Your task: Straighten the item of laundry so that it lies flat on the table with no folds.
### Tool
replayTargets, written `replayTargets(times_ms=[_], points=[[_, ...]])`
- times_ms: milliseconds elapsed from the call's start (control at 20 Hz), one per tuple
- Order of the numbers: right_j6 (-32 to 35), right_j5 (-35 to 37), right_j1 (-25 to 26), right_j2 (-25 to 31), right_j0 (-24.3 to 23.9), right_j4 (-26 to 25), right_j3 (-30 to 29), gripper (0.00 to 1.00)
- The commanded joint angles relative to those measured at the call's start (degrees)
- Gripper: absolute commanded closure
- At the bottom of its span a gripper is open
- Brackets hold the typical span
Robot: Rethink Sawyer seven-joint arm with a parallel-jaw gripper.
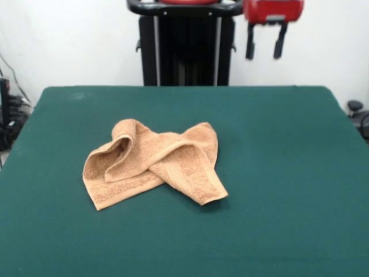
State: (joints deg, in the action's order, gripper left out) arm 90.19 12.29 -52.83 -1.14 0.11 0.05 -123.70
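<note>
The tan-orange terry towel [154, 163] lies crumpled on the dark green table [277, 173], a little left of the middle. Its corners are folded over one another, one flap curls up into a loop at the left, and a banded corner points toward the front right. My gripper [265, 41] hangs high at the top right, near the far edge of the table and well away from the towel. Its two black fingers [250, 41] stand apart and hold nothing.
The robot's black pedestal [185, 49] stands behind the far edge of the table. Cables and dark equipment [8, 115] sit off the table's left side, and a dark object [357, 115] shows beyond the right edge.
</note>
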Motion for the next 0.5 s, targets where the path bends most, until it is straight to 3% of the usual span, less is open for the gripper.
replayTargets(times_ms=[50, 500], points=[[11.5, -9.7, 14.3, 1.0, -0.4, -1.0, 0.9, 0.0], [12.3, -17.7, 24.1, 0.0, -0.4, 0.0, 2.0, 0.0]])
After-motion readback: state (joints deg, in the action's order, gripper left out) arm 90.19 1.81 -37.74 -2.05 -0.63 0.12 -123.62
